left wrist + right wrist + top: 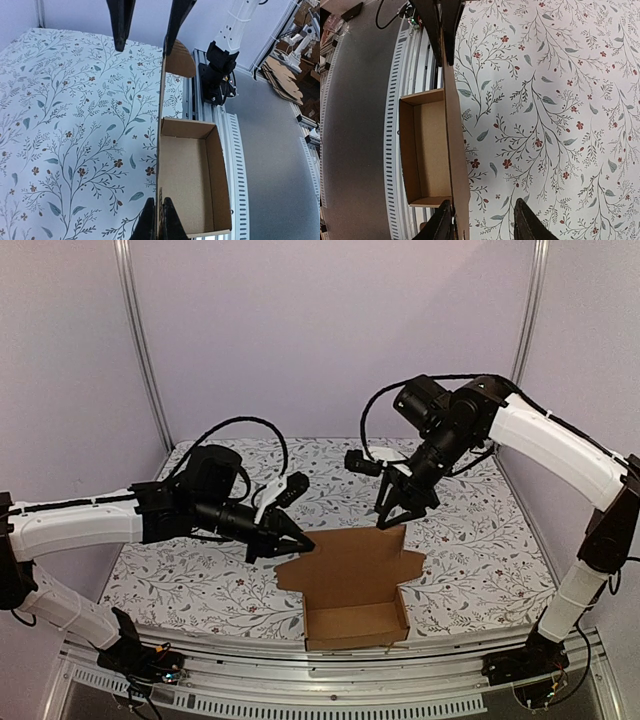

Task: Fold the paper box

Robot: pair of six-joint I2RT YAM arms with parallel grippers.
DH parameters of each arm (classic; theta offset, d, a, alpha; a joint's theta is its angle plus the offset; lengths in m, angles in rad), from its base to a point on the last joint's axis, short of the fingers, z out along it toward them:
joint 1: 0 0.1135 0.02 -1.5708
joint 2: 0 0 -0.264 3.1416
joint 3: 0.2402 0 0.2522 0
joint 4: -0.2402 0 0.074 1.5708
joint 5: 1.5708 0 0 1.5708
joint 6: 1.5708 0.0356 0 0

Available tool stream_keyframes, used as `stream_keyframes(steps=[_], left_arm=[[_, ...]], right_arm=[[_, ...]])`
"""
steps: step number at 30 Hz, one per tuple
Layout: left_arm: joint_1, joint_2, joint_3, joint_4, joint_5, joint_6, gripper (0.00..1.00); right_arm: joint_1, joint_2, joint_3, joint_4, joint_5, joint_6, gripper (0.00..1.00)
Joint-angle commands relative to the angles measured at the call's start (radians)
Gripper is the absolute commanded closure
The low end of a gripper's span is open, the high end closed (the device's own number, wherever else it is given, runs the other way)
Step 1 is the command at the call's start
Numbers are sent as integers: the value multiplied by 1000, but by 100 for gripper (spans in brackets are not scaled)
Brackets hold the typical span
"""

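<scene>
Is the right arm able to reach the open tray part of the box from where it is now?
Probably yes. The right gripper sits at the top edge of the raised lid, and the tray just beyond lies open with nothing over it.

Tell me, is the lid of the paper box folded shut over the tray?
No, the paper box has its lid panel standing up behind the open tray, whose bare inside shows in the top view.
</scene>
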Motion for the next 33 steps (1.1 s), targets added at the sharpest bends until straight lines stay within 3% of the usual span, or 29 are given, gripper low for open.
stream_keyframes(steps=[1, 7, 11, 12, 14, 18, 22, 26, 30, 33], left_arm=[[-17, 4, 32, -45, -21, 36, 100], [-18, 3, 33, -50, -38, 41, 100], [-20, 3, 32, -43, -53, 41, 100], [-20, 4, 32, -39, -63, 39, 96], [-21, -1, 29, -28, -111, 26, 81], [-23, -81, -24, 18, -316, -45, 53], [-21, -230, -197, 147, -498, -176, 35], [-23, -317, -429, 388, -576, -332, 29], [-22, -304, -600, 643, -597, -363, 28], [-18, -224, -599, 699, -544, -329, 27]], right_arm=[[31, 75, 49, -72, 95, -1, 61], [52, 107, 65, -106, 85, -12, 66], [54, 120, 65, -119, 62, -14, 86], [55, 123, 65, -118, 55, -13, 90], [55, 125, 65, -108, 49, -7, 99], [45, 127, 46, -98, 90, -4, 100], [-6, 119, 12, -79, 59, 15, 100], [-62, 102, -17, -64, -25, 35, 100], [-75, 99, -35, -57, -61, 39, 100], [-82, 107, -37, -51, -85, 59, 100]])
